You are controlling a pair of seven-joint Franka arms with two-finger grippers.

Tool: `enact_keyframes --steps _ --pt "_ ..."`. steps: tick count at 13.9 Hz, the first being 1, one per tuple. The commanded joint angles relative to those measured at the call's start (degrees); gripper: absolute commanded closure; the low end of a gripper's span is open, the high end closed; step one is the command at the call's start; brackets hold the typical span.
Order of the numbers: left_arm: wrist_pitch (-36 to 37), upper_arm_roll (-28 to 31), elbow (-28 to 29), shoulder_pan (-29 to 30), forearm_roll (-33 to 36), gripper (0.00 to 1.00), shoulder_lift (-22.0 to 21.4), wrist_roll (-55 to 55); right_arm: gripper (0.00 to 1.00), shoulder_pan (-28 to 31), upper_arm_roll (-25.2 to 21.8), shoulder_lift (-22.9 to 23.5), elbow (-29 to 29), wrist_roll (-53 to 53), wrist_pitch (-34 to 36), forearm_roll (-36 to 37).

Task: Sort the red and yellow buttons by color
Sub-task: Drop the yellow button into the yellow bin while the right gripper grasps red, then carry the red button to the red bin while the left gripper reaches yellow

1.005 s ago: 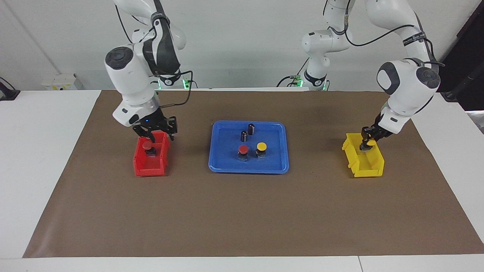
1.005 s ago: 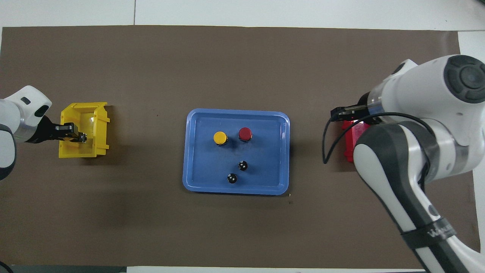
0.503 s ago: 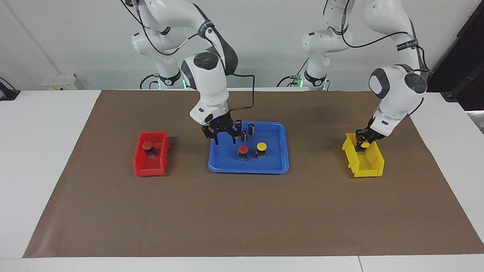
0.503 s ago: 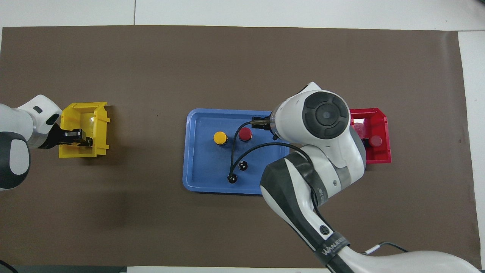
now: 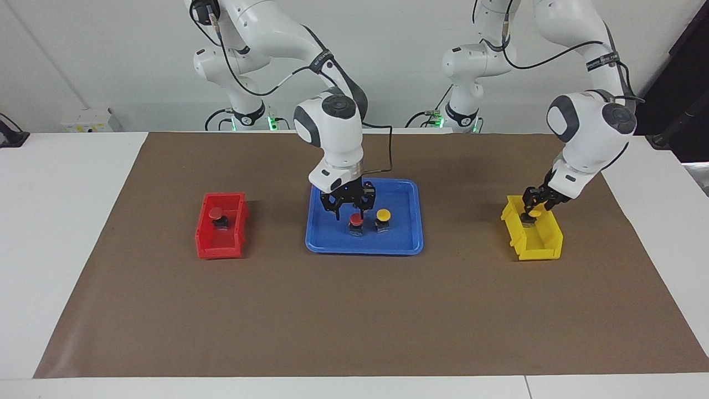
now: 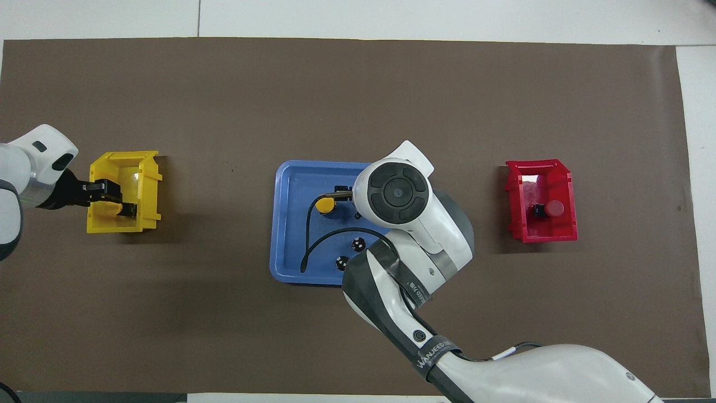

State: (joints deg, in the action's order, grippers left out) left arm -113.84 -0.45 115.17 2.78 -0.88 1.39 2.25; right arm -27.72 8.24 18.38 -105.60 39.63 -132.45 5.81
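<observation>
My right gripper (image 5: pixel 349 213) is open, low over the blue tray (image 5: pixel 400 235), its fingers just above a red button (image 5: pixel 356 220). A yellow button (image 5: pixel 382 214) stands beside that one; it also shows in the overhead view (image 6: pixel 323 205). The right arm hides the tray's red button in the overhead view. Another red button (image 5: pixel 215 213) sits in the red bin (image 5: pixel 206 239). My left gripper (image 5: pixel 536 203) is open just above the yellow bin (image 5: pixel 541 250), over a yellow button (image 5: pixel 534 212) that sits in the bin.
Two capless black cylinders (image 6: pixel 358 244) (image 6: pixel 342 262) stand in the tray nearer to the robots than the buttons. The red bin stands toward the right arm's end of the brown mat (image 5: pixel 354 310), the yellow bin toward the left arm's end.
My right gripper left the red bin, where a red button stays, and moved to the tray, coming down over its red button. My left gripper let go of the yellow button in the yellow bin.
</observation>
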Motion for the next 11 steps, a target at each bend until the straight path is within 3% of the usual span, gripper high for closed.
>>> enact_keyframes --steps 1,2,6,10,11 --pt "14.1 -0.3 -12.7 0.4 0.2 0.15 -0.3 0.6 0.33 -0.6 -0.2 1.7 0.8 1.5 -1.8 1.7" --pt "17.3 -0.4 -15.6 0.2 0.2 0.00 -0.7 0.7 0.33 -0.5 -0.2 1.8 0.6 1.3 -2.0 2.1" --pt "18.1 -1.7 -16.4 -3.7 0.3 0.00 -1.1 -3.6 0.41 -0.2 -0.2 2.0 0.0 1.0 -3.0 2.8" --pt "19.3 -1.8 -15.9 -3.7 0.4 0.00 -1.8 -3.7 0.71 0.1 -0.2 2.2 0.6 0.9 -2.6 2.8" --pt "19.7 -1.8 -15.6 -3.4 0.4 0.00 -2.2 -3.7 0.74 0.5 -0.2 2.1 1.9 0.7 -1.4 2.8"
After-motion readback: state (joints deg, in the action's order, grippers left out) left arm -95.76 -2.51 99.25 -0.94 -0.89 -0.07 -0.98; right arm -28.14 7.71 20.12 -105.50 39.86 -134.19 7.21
